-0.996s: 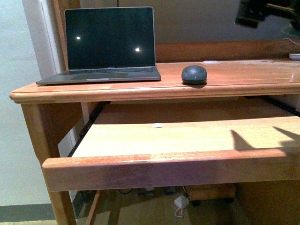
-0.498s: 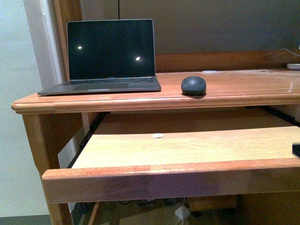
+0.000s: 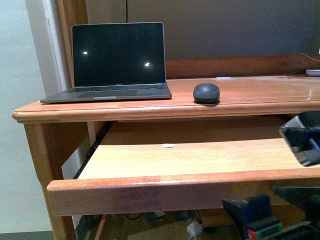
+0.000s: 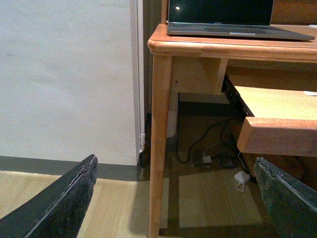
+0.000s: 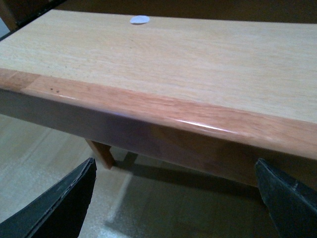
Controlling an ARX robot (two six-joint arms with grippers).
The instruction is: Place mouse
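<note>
The dark grey mouse (image 3: 206,93) sits on the desk top (image 3: 260,90), just right of the open laptop (image 3: 118,55), with nothing touching it. It is out of both wrist views. My right gripper (image 5: 174,163) is open and empty, low in front of the pull-out tray's front lip (image 5: 163,111). Dark arm parts show at the right edge (image 3: 302,140) and bottom right (image 3: 260,217) of the front view. My left gripper (image 4: 176,163) is open and empty, low beside the desk's left leg (image 4: 159,148), over the floor.
The pull-out tray (image 3: 200,160) stands drawn out under the desk top, with a small white disc (image 3: 168,146) near its back; the disc also shows in the right wrist view (image 5: 139,20). Cables and a white adapter (image 4: 241,177) lie on the floor under the desk. A wall (image 4: 64,74) stands on the left.
The dark arm seen at the top right a second ago has dropped; arm parts now show by the tray's right end and at the bottom right. The mouse has not moved.
</note>
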